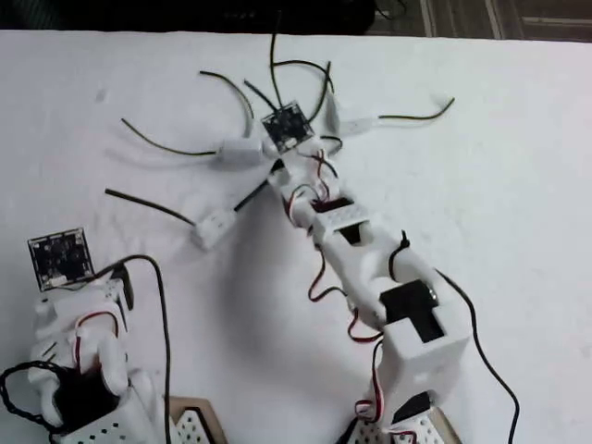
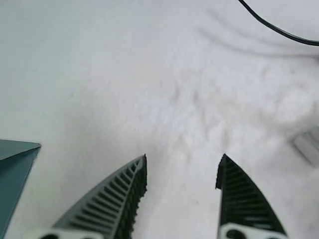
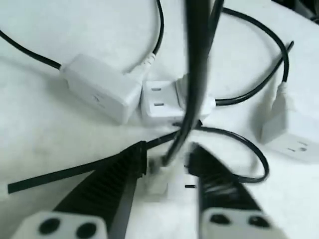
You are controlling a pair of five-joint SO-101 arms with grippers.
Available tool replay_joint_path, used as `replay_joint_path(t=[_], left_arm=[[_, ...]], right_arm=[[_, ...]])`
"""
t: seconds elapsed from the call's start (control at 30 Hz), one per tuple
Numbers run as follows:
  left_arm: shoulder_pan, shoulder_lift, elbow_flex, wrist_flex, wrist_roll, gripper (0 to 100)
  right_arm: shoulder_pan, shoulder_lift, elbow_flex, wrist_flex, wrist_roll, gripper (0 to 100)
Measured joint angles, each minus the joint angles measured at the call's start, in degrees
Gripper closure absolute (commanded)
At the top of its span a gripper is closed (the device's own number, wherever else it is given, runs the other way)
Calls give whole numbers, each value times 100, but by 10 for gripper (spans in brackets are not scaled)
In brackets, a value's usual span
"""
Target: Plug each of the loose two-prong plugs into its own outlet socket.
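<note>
Pinching a white plug (image 3: 157, 180) (black cord (image 3: 197, 74) rising from it), the right gripper (image 3: 168, 167) sits near the outlet sockets (image 3: 102, 92); the left gripper (image 2: 182, 172) hangs spread above the table (image 2: 99, 74).

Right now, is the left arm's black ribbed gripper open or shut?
Open: the left gripper fingers stand apart, bare white table between.

There is one arm (image 1: 102, 365) and another arm (image 1: 370, 268), so two. In the right wrist view I count one socket (image 3: 102, 92), a second socket (image 3: 159, 99) and a third socket (image 3: 291, 137), so three. Four plugs (image 3: 157, 181).
</note>
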Motion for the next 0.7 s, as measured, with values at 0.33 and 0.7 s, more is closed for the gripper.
replay_joint_path(t=[0.33,0.7], left_arm=[[0,-26,79,-132,0,766],[229,-26,79,-132,-53,968]], right_arm=[[-211,-1591,-9,2040,0,988],[-378,-5336,2163,3402,0,981]])
